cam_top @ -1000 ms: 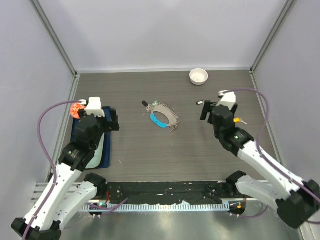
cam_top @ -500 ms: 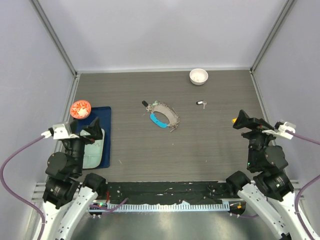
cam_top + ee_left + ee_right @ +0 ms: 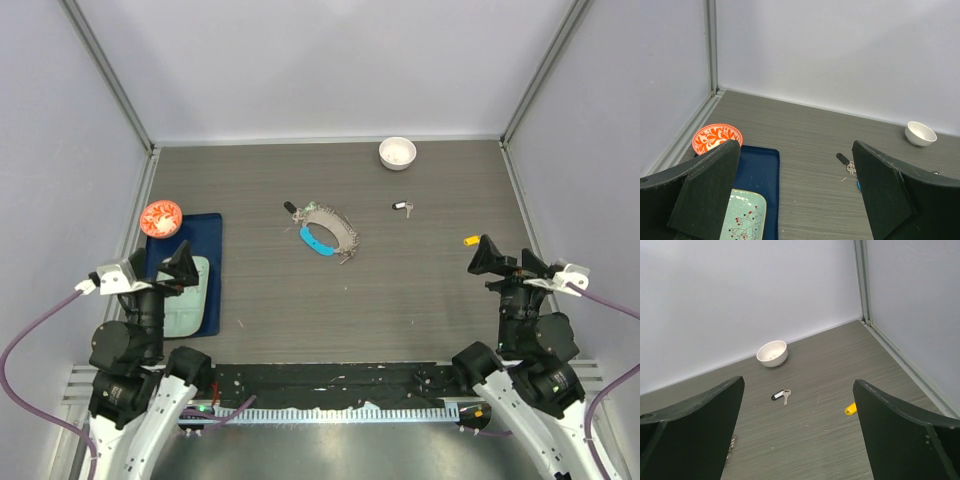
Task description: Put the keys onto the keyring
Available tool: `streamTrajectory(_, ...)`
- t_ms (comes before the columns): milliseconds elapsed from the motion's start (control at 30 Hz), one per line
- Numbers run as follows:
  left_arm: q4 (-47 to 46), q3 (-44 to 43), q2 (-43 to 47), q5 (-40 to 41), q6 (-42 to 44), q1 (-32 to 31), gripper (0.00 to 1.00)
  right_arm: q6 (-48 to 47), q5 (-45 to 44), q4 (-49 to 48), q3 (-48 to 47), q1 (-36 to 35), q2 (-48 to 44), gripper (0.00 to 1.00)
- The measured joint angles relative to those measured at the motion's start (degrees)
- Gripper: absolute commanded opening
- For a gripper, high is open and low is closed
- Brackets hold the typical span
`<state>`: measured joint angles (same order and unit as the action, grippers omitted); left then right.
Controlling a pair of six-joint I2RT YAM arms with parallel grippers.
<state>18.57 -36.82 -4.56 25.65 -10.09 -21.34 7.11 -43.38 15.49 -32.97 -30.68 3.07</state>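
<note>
Gaping: left hand (image 3: 795, 197), right hand (image 3: 799, 427), both empty;
Keyring (image 3: 328, 232): chain-link loop, blue curved plastic segment;
Key (image 3: 402, 207): silver, black tag;
Yellow tag (image 3: 471, 239): small, plastic;
Counter (image 3: 400, 300): grey woodgrain

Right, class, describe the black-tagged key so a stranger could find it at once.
Start at the white bowl by the back wall. Just in front of it, lying alone on the grey table, is the key with the black tag. The only other loose item nearby, the yellow-tagged item, lies nearer the right wall.
</note>
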Motion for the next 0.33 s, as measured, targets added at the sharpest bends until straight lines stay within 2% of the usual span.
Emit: streamTrajectory(333,0.0,0.2,-1.0,-0.4,-0.2,1.4,1.00,-1.0,3.0,-0.9,0.9,0.0,-2.8,0.98)
